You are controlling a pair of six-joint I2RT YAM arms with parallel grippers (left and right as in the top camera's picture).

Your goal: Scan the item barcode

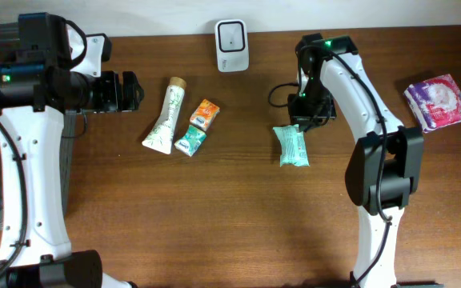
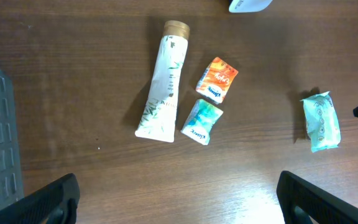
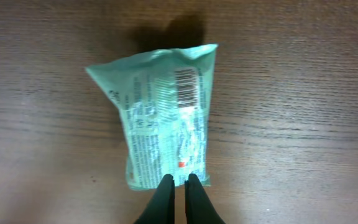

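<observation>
A cream tube [image 2: 162, 84] lies on the wooden worktop [image 2: 73, 74], with an orange packet [image 2: 217, 79] and a teal packet [image 2: 201, 121] just beside it. A pale green pack [image 2: 321, 122] rests well apart at right, beyond the wide-spread dark fingers [image 2: 50, 202] of the left gripper [image 2: 178, 182].

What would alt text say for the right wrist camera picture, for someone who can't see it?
A pale green packet seen against a brown wooden table, its barcode facing the camera. The right gripper, fingers closed, meets the packet's near edge.
</observation>
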